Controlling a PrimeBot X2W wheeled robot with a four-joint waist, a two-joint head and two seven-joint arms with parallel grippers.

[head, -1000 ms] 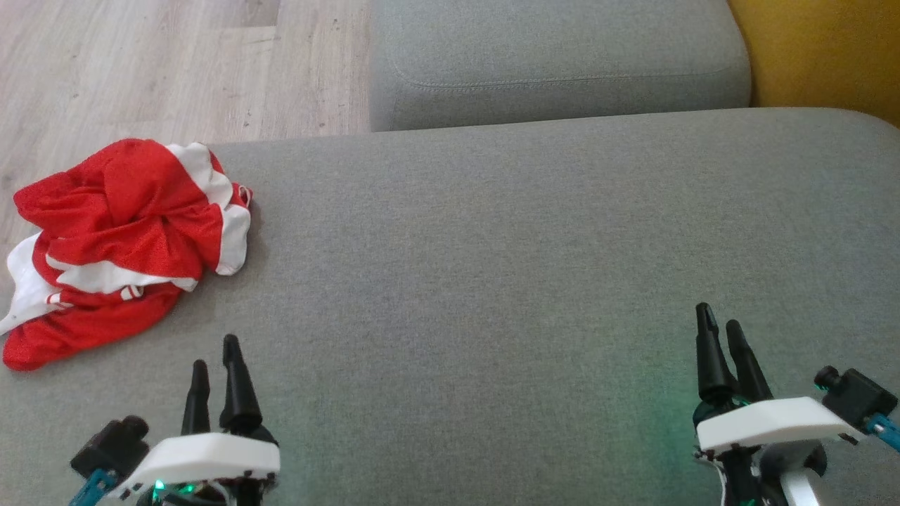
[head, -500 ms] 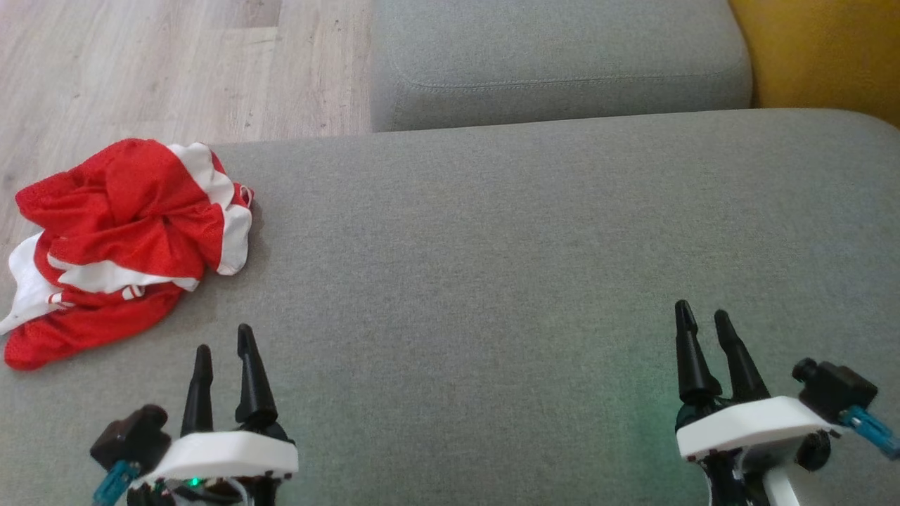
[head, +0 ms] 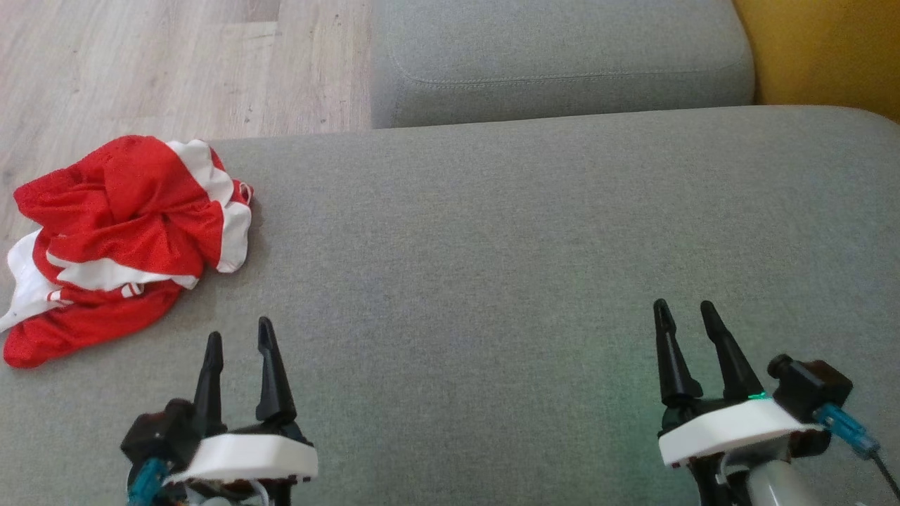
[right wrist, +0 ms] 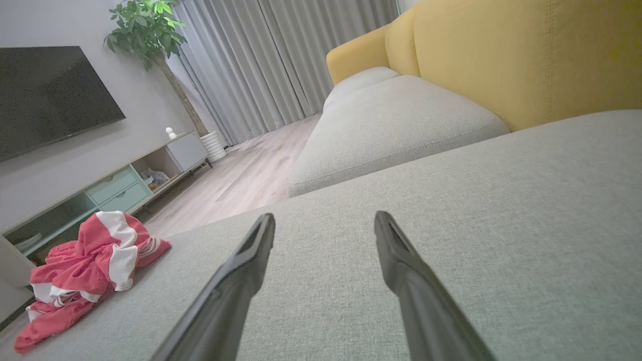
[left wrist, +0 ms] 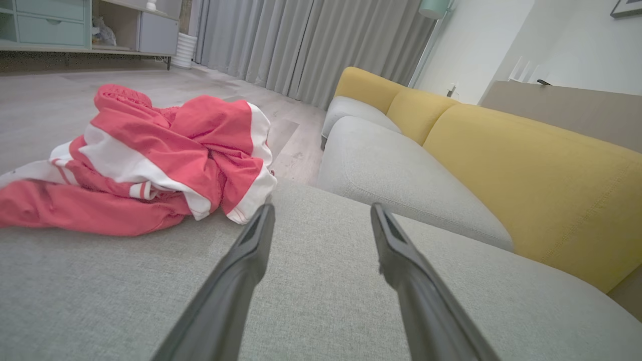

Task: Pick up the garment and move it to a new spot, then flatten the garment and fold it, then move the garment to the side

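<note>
The garment (head: 119, 239) is a crumpled red piece with white stripes, lying in a heap at the left edge of the grey sofa cushion (head: 492, 246). In the left wrist view the garment (left wrist: 150, 155) lies just ahead and to the left of the fingers. My left gripper (head: 239, 337) hovers open at the lower left, a short way to the right of and nearer than the heap, holding nothing. My right gripper (head: 685, 316) stands open at the lower right, far from the cloth. From the right wrist the garment (right wrist: 90, 265) shows far left.
A second grey cushion (head: 555, 63) lies beyond the near one, with the yellow sofa back (head: 823, 49) at the far right. Wooden floor (head: 140, 70) runs past the cushion's left edge. A TV cabinet (right wrist: 115, 190) and a potted plant (right wrist: 150, 30) stand across the room.
Both grippers have drifted toward the middle: the left one right and slightly forward, the right one left. The garment has stayed put.
</note>
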